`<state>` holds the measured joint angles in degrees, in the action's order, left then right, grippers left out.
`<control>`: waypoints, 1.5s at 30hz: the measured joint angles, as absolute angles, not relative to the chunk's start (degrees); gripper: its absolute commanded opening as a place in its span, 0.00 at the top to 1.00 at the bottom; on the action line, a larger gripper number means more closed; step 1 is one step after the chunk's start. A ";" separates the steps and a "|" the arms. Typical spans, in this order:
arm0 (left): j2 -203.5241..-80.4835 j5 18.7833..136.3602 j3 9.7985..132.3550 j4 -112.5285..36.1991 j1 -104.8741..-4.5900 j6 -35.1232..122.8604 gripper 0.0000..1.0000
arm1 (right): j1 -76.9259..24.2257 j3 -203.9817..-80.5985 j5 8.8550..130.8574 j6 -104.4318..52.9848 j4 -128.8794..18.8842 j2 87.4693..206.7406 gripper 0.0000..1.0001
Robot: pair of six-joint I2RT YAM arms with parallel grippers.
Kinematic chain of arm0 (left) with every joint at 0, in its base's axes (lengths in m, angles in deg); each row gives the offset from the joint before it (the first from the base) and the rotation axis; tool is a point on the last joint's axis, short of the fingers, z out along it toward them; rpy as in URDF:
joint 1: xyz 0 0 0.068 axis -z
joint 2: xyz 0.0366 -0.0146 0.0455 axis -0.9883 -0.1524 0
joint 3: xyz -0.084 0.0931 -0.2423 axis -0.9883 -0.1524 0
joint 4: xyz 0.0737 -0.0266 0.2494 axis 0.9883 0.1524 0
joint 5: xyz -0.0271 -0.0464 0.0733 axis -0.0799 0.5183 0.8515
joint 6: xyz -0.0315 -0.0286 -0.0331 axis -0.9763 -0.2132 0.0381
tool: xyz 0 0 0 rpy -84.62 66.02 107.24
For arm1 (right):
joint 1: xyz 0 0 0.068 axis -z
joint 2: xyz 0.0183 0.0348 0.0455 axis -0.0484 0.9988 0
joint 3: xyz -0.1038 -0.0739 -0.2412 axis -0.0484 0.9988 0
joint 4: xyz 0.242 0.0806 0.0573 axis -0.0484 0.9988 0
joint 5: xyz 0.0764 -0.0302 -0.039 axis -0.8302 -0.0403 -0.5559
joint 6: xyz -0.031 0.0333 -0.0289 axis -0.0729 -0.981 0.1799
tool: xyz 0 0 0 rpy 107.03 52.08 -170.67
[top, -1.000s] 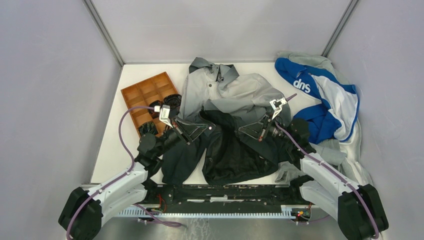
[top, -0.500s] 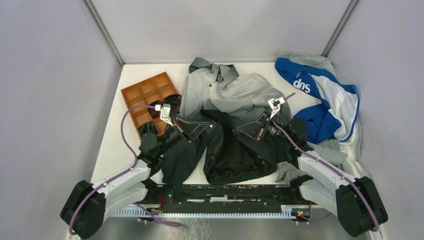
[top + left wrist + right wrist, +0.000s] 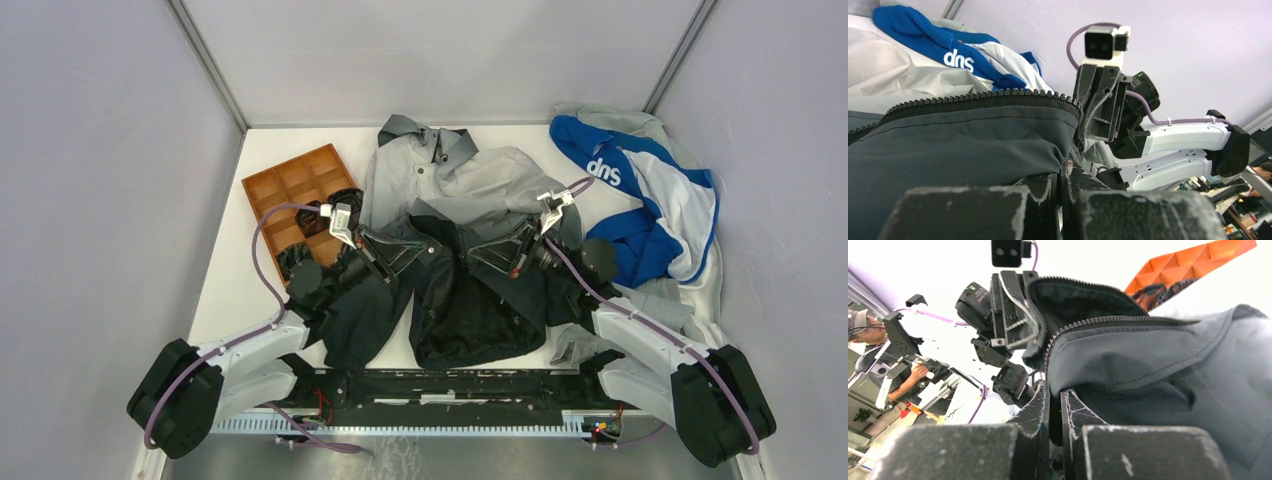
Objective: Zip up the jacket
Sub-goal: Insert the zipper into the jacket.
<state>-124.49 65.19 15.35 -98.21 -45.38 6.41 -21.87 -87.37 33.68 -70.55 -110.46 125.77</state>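
Observation:
The jacket (image 3: 455,185) lies spread in the middle of the table, light grey at the collar and dark towards its hem (image 3: 470,320). My left gripper (image 3: 427,246) is shut on the dark fabric of one front edge. In the left wrist view, the left gripper (image 3: 1068,167) pinches a fold just below the zipper teeth (image 3: 983,97). My right gripper (image 3: 470,257) is shut on the opposite front edge. In the right wrist view, the right gripper (image 3: 1054,390) clamps dark cloth under the zipper teeth (image 3: 1108,321). The two held edges are raised and face each other, a small gap apart.
An orange compartment tray (image 3: 292,185) holding dark items sits at the back left, near the left arm. A blue-and-white garment with white lettering (image 3: 640,195) lies at the back right over a light grey sweatshirt (image 3: 690,300). Grey walls enclose the table.
Both grippers have moved slightly inward and towards the far side, carrying the jacket's front edges closer together. Both grips stay shut.

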 measured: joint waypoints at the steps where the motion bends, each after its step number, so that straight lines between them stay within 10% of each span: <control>1: -125.08 64.69 15.55 -98.47 -45.35 6.43 0.98 | -21.87 -87.65 33.51 -70.61 -111.21 125.77 1.00; 45: -128.75 59.16 17.85 -99.22 -42.84 11.48 0.98 | -23.83 -89.38 32.22 -69.93 -111.69 127.17 1.00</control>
